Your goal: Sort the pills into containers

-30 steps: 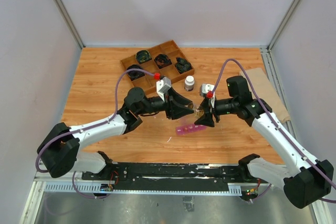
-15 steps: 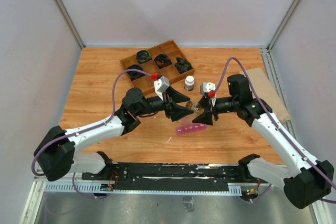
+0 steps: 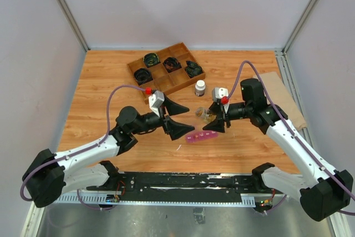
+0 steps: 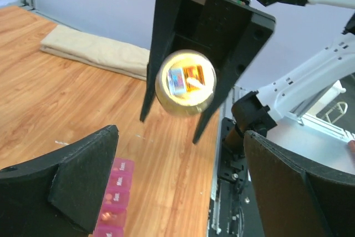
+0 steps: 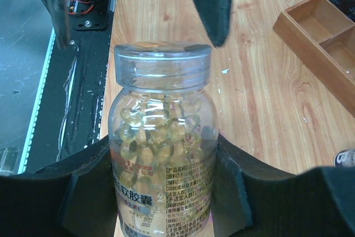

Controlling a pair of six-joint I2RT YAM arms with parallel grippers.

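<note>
My right gripper (image 3: 213, 117) is shut on a small clear glass jar (image 3: 204, 114), held off the table. In the right wrist view the jar (image 5: 161, 154) fills the middle, packed with tan-yellow pills (image 5: 155, 131), and black pads (image 5: 244, 192) press both its sides. The left gripper (image 3: 191, 118) stands open, a short way left of the jar, holding nothing. From the left wrist the jar (image 4: 186, 83) appears end-on above the table. The pink containers (image 3: 201, 136) lie on the table below the jar; in the left wrist view they (image 4: 113, 203) show small orange specks inside.
A brown wooden divided tray (image 3: 166, 70) with black coiled items sits at the back. A white-capped bottle (image 3: 199, 87) stands beside it. A beige folded cloth (image 3: 280, 98) lies at the right edge. The arms' base rail (image 3: 188, 184) runs along the near edge.
The left gripper has opened wide and drawn back to the left, away from the jar. The right gripper keeps its hold on the jar, which has lifted slightly.
</note>
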